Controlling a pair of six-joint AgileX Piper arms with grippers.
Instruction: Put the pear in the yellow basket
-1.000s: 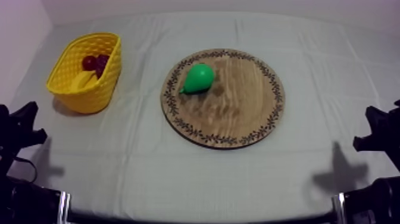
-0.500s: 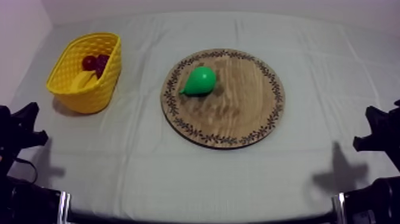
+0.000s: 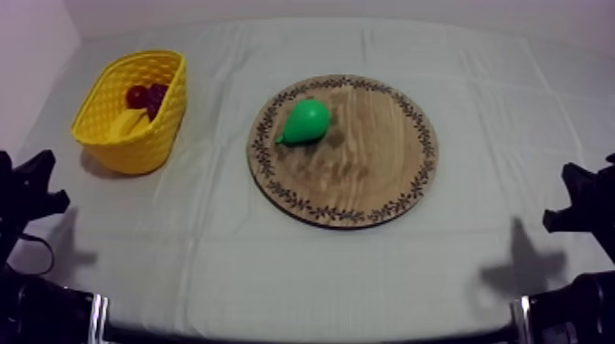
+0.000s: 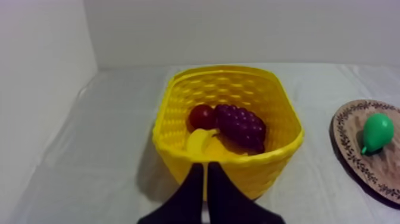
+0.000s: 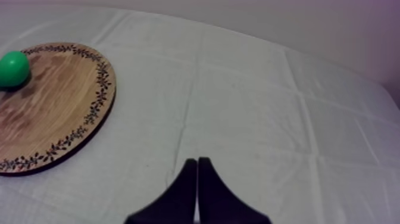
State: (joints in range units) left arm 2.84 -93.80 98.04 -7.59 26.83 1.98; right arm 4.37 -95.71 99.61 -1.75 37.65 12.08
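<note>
While both arms hover well above the table, one off each side of the wooden board (image 3: 366,183), neither claw is anywhere near the pear (image 3: 306,121). Pear lies on its side on the board, on the part facing the yellow basket (image 3: 137,151). It sits inside the patterned rim, with its narrow end pointing at the rim on that side. Pear touches the board and no gripper.

Left gripper (image 4: 206,165): fingers pressed together into a narrow wedge, holding nothing. It sits on the basket side of the board, well apart from the board. Its tip is just short of the basket's near wall. From this claw the pear is off past the basket's board-side corner, well apart, with that corner and the cloth (image 3: 229,265) between.

Right gripper (image 5: 197,161): same, fingers together as a thin wedge, empty. It is off the board's opposite side over bare cloth, well apart from the board's rim. Pear sits toward the board's far edge from this claw, so almost the whole board lies between them.

Basket stands upright on the cloth beside the board, apart from it, not touching. Inside the basket are a small red fruit (image 4: 201,116), a bunch of grapes (image 4: 241,125) touching it, and a banana (image 4: 202,143). The banana lies against the wall nearest the left gripper.
</note>
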